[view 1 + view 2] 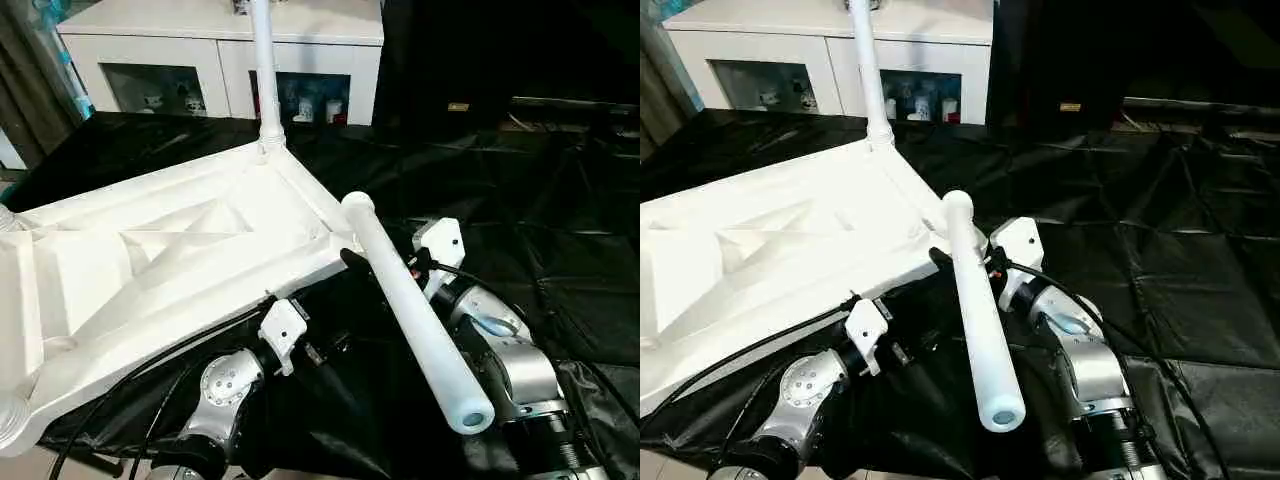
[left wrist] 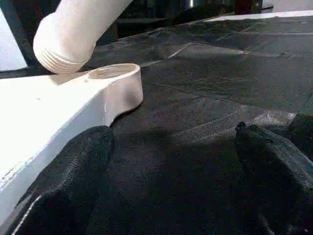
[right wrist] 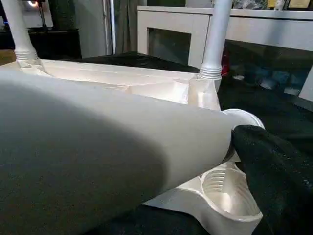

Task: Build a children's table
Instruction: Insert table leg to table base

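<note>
The children's table top (image 1: pixel 150 260) lies upside down, ribbed underside up, on the black-draped work table. One white leg (image 1: pixel 265 70) stands upright in its far corner socket, and a second upright leg (image 3: pixel 14 29) rises at another corner. A loose leg (image 1: pixel 410 310) slants across my right wrist, its threaded end (image 2: pixel 63 49) just over the near-right corner socket (image 2: pixel 115 73). My right gripper (image 1: pixel 385 262) is closed on this leg, holding it up in the air. My left gripper (image 2: pixel 176 142) is open at the table top's near edge, one finger (image 2: pixel 73 161) against it, nothing between.
A white cabinet (image 1: pixel 220 50) with glass-fronted shelves stands behind the work table. Wrinkled black cloth (image 1: pixel 540 230) covers the work table to the right of the table top. Black cables run along my left forearm (image 1: pixel 225 390).
</note>
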Robot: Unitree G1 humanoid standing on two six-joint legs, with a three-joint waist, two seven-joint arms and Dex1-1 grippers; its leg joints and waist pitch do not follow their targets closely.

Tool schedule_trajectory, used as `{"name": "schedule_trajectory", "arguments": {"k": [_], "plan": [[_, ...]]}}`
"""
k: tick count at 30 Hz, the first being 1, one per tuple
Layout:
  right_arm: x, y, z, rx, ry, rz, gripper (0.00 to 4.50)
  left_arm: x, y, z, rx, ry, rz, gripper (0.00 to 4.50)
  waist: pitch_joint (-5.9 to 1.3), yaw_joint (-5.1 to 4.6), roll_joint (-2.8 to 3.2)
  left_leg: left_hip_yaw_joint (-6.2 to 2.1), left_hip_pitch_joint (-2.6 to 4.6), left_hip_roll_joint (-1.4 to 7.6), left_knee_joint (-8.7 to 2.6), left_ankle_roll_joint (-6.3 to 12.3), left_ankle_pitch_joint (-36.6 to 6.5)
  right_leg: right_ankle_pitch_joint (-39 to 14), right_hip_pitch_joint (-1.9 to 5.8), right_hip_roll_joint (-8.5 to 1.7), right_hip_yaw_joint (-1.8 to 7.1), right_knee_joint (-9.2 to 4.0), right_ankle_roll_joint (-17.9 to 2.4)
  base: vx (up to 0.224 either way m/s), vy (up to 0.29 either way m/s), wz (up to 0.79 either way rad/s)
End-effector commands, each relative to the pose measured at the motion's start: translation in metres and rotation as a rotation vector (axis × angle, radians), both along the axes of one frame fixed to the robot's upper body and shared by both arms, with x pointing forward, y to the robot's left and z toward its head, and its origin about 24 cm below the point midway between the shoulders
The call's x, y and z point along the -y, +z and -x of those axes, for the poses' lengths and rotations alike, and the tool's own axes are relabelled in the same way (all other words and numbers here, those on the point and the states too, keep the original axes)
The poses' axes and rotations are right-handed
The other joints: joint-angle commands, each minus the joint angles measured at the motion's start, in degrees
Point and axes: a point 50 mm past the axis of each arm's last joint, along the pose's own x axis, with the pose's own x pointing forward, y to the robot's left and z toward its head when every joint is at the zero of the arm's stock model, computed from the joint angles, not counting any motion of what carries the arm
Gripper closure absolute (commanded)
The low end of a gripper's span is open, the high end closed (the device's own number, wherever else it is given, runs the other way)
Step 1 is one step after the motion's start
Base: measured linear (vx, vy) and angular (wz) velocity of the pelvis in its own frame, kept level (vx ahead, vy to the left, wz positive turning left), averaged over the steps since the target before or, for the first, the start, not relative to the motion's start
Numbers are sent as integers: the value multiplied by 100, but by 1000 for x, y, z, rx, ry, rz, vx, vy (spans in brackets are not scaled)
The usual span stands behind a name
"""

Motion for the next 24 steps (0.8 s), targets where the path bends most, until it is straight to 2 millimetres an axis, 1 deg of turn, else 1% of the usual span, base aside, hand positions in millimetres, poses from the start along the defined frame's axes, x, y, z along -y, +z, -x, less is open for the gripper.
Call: {"name": "schedule_trajectory", "arguments": {"k": [1, 8, 17, 24], "plan": [[-1, 7, -2, 27, 3, 3, 0, -45, 136, -92, 56, 132, 75, 3, -281, 1, -92, -90, 64, 160, -311, 340, -1295, -605, 234, -252, 172, -326, -1027, 0, 0, 0], [-1, 7, -2, 27, 3, 3, 0, -45, 136, -92, 56, 132, 75, 3, -281, 1, -97, -90, 56, 155, -302, 349, -1284, -582, 238, -250, 173, -317, -1033, 0, 0, 0], [-1, 7, -2, 27, 3, 3, 0, -45, 136, -92, 56, 132, 75, 3, -266, -1, -91, -102, 63, 158, -320, 238, -1507, -997, 218, -255, 179, -352, -942, 0, 0, 0], [-1, 7, -2, 27, 3, 3, 0, -45, 136, -92, 56, 132, 75, 3, -278, 1, -97, -101, 54, 151, -307, 267, -1411, -801, 228, -250, 177, -330, -965, 0, 0, 0]]}}
